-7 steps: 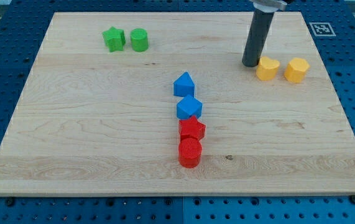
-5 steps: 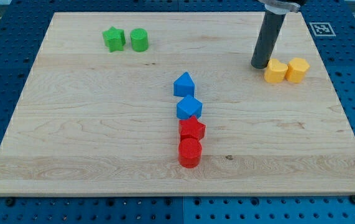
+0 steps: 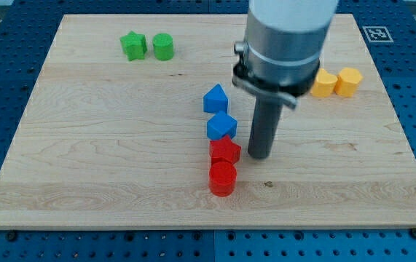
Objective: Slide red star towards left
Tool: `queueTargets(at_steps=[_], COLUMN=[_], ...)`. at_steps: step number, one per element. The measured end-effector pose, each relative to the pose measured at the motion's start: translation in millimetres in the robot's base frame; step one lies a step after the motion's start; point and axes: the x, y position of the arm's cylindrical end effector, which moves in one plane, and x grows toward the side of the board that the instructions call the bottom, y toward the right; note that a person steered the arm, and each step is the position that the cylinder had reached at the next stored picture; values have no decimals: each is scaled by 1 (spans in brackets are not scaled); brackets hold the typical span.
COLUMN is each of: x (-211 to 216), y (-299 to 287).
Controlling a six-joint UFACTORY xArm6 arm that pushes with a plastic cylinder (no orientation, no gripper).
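Note:
The red star [image 3: 225, 151] lies near the board's middle, between a blue block [image 3: 221, 126] above it and a red cylinder [image 3: 222, 178] below it. My tip [image 3: 258, 156] rests on the board just to the star's right, with a small gap between them. The arm's grey body hangs above it and covers part of the board's upper right.
A second blue block [image 3: 216, 98] sits above the first. A green star [image 3: 132, 45] and a green cylinder [image 3: 163, 46] lie at the view's top left. Two yellow blocks [image 3: 325, 83] [image 3: 349, 81] touch each other at the view's right. The wooden board [image 3: 84, 145] ends near all frame edges.
My tip pushed the left yellow block against the right one, then moved down and left across the board to the red star's right side. The red and blue blocks have not moved.

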Motion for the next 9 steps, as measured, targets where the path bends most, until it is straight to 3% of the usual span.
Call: queueTargets(at_steps=[1,4,6,9], x=[10,-16,-16,-25], y=[0,-2,-65,-70])
